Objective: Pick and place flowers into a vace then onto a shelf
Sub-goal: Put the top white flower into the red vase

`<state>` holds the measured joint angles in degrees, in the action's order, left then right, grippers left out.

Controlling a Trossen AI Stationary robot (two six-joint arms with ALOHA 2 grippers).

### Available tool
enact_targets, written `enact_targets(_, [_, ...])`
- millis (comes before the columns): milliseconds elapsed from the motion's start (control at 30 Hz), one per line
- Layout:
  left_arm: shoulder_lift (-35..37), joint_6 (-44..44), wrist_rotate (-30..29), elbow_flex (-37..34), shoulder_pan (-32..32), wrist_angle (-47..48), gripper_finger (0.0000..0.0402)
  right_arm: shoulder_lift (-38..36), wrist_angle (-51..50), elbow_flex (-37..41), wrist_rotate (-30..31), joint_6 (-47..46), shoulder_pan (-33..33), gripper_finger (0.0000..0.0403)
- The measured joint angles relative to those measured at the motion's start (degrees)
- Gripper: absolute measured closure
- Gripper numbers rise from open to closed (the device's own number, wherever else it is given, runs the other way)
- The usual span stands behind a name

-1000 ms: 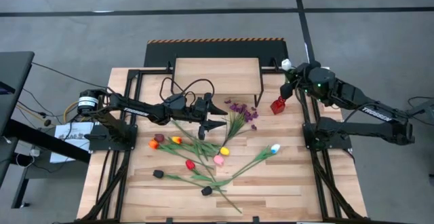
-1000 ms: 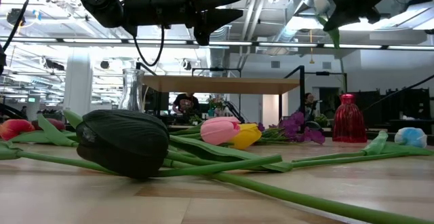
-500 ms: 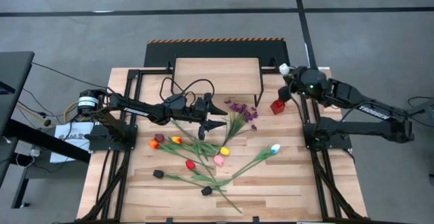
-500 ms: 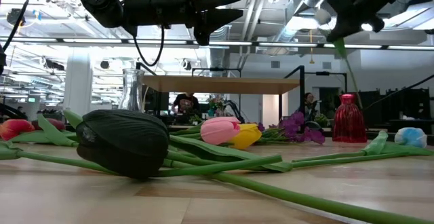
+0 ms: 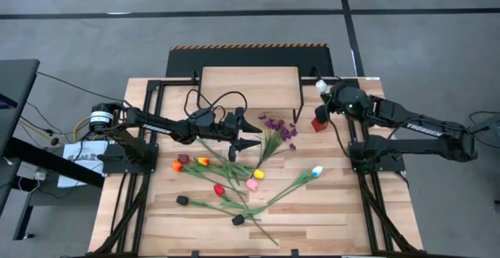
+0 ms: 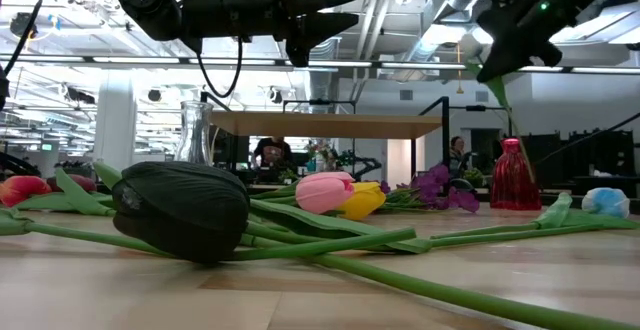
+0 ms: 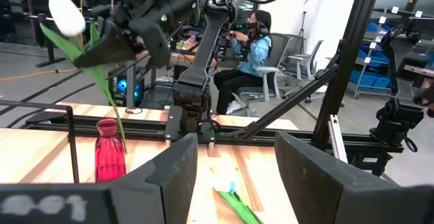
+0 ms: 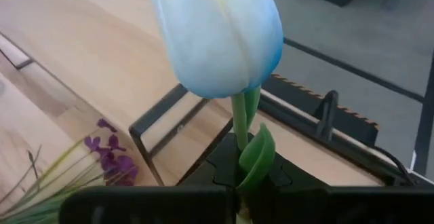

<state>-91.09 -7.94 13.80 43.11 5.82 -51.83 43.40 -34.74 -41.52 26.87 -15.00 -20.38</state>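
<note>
My right gripper is shut on a white tulip above the red vase, which stands upright on the table by the shelf's right end. The tulip's head is up and its stem slants down to the vase's mouth; whether the tip is inside, I cannot tell. The light-wood shelf stands at the table's far edge. My left gripper hovers open and level over the loose flowers lying on the table's middle. My right gripper pinches the white tulip's green stem between its two fingers, a short way below the head, beside a leaf. The flower is lifted clear of the table and tilted, head up, its long stem hanging below the fingers toward the red vase.
A clear glass vase stands on the table's far side. A purple sprig lies left of the red vase. A black tulip lies near the front edge. Beyond the table a person sits on a chair.
My right gripper has come down and toward the table's left, over the red vase, tipping as it went. The white tulip has moved with it: its head has shifted left and its stem has swung down to the vase's mouth.
</note>
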Motion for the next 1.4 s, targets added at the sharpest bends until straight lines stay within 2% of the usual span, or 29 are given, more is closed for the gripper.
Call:
enact_targets(267, [0.0, -0.2, 0.0, 0.0, 0.0, 0.0, 0.0214, 0.0, -3.3, -8.7, -1.3, 3.1, 0.0, 0.0398])
enact_targets(433, [0.0, -0.3, 0.0, 0.0, 0.0, -0.1, 0.0214, 0.0, -2.6, -11.2, 0.3, 5.7, 0.0, 0.0399])
enact_targets(767, [0.0, -0.3, 0.0, 0.0, 0.0, -0.1, 0.0214, 0.4, -4.7, -9.6, 3.3, 5.4, 0.0, 0.0399])
enact_targets(1067, [0.0, -0.3, 0.0, 0.0, -0.1, -0.1, 0.0214, 0.6, 1.6, -1.1, 3.1, 4.5, 0.0, 0.0397])
enact_targets(1400, [0.0, -0.3, 0.0, 0.0, -0.2, -0.1, 0.0214, 0.4, 3.5, -1.2, 3.0, 4.5, 0.0, 0.0396])
